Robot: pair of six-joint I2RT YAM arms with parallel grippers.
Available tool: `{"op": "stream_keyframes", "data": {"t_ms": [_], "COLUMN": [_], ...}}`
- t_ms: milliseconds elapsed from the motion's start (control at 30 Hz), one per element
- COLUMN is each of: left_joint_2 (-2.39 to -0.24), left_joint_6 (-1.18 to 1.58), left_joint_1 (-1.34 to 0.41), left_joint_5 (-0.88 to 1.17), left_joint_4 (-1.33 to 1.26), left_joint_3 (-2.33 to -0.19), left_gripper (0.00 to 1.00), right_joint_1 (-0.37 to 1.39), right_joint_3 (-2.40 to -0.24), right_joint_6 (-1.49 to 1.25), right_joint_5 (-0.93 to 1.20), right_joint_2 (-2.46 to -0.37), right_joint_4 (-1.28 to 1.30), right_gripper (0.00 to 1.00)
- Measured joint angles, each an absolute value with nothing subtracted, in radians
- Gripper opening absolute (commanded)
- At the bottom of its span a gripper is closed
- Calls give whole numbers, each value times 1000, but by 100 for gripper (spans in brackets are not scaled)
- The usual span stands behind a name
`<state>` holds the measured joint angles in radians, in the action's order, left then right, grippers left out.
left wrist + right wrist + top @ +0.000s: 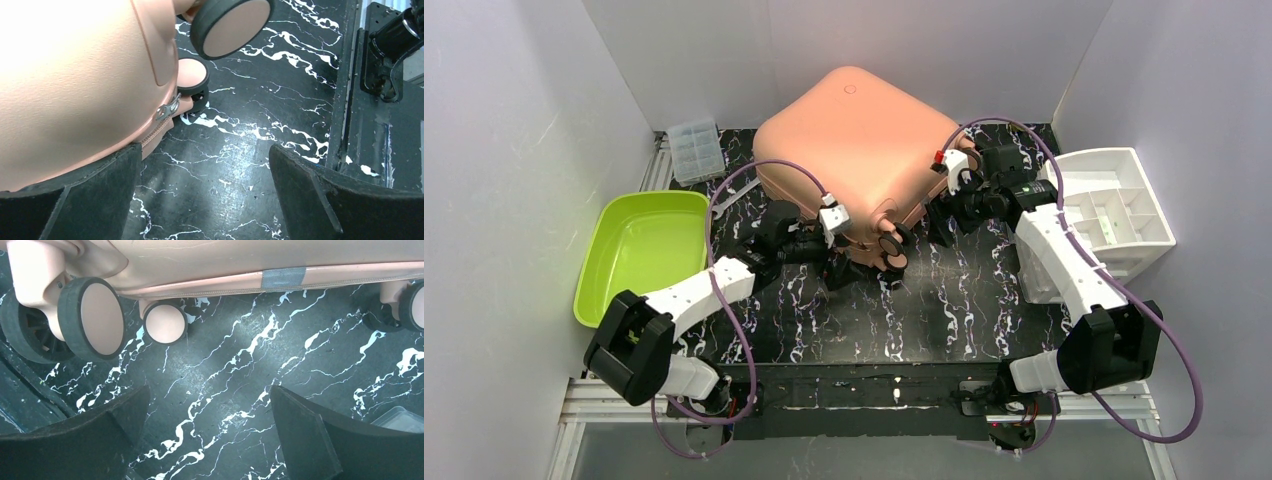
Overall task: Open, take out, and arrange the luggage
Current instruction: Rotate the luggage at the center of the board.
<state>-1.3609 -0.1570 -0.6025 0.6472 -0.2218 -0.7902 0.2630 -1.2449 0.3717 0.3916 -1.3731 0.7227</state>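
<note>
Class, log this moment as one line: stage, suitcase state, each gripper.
stage: opening not begun | luggage: zipped shut, lying flat | left gripper: open, beside zipper pull | right gripper: open, near wheels

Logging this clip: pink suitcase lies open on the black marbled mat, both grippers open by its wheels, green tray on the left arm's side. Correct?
One error: the luggage is shut, not open; the top external view shows its shell closed. Otherwise right: black marbled mat, left gripper and right gripper open by its wheels, green tray on the left arm's side.
</note>
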Motion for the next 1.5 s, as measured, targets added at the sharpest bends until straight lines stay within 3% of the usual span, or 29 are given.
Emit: {"op": "stream_keyframes", "data": {"t_ms": [600,833,1133,1500], "left_joint_2": [-1385,-1337,-1272,-1318], "left_joint_6": [-238,-304,-342,-359], "left_joint_1": [-711,-708,-636,-637], "left_joint_5": [783,809,663,715], "left_joint_4": [-444,-306,-221,-192], "left_joint_3": [-752,-786,-849,-840], "left_gripper": [98,98,98,98], "right_joint_1": [261,261,261,261], "right_joint_3": [-1170,-1151,-1128,-1081], "right_joint_6": [395,405,415,417], "right_joint_5": [340,342,365,370], "right_joint_2": [-1367,-1325,-1303,-1285], "right_joint_4": [701,696,675,649], "right_gripper": [100,100,100,100]}}
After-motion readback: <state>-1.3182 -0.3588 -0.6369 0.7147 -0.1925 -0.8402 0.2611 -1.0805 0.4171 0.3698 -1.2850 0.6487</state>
